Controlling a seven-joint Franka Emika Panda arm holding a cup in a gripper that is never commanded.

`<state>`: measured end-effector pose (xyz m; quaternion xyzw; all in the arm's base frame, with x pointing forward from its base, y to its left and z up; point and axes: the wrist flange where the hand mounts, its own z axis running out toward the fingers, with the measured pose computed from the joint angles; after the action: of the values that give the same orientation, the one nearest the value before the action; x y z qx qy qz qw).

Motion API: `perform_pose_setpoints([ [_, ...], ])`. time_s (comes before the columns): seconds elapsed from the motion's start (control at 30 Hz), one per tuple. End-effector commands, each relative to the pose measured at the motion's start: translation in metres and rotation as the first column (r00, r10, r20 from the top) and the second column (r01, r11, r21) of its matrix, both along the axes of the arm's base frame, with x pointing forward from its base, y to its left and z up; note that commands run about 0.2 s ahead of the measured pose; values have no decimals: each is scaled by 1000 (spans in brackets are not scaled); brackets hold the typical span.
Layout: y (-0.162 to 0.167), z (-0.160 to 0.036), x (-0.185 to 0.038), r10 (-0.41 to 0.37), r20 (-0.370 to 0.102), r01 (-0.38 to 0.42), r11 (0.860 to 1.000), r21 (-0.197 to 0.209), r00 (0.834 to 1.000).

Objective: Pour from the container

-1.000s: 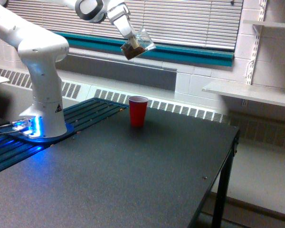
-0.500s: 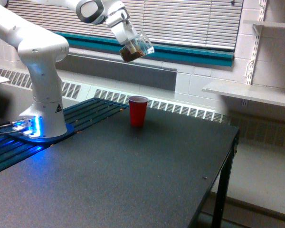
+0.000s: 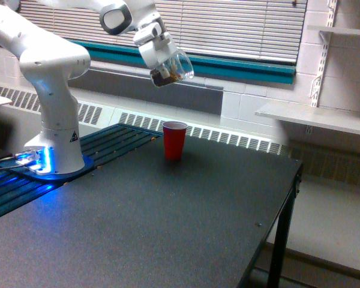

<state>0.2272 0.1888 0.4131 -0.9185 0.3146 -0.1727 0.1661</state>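
Your gripper has its jaws pinched on the clear container, which hangs in the air tilted steeply on its side. Its open mouth faces toward three o'clock in the exterior view, slightly upward. Dark brown granular stuff has gathered at the cup's lower end, close to the jaws.

At six o'clock from the container, well below it and apart from it, a red cup stands upright on the dark table, mouth open to the top.

From the gripper, the white arm runs toward nine o'clock, then drops to its base, which glows blue at the table's edge at eight o'clock from the red cup.

Behind the arm, at twelve o'clock, window blinds hang above a teal sill. At three o'clock, a white shelf juts from the wall.
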Motion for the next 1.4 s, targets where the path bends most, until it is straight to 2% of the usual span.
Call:
perform_pose_setpoints([
  [0.03, -21, -25, 10, 30, -43, -32, 998, -53, 999],
  [0.13, -28, -26, 14, 16, -47, -19, 998, -60, 999],
  [0.47, -23, -28, 8, 37, -57, -41, 997, -68, 998],
  [0.73, 0, -32, -11, 87, -66, -91, 994, -56, 994],
  [1.0, 26, -50, -32, 120, -101, -124, 992, -37, 988],
  [1.4, 32, -71, -36, 112, -147, -117, 993, -22, 983],
])
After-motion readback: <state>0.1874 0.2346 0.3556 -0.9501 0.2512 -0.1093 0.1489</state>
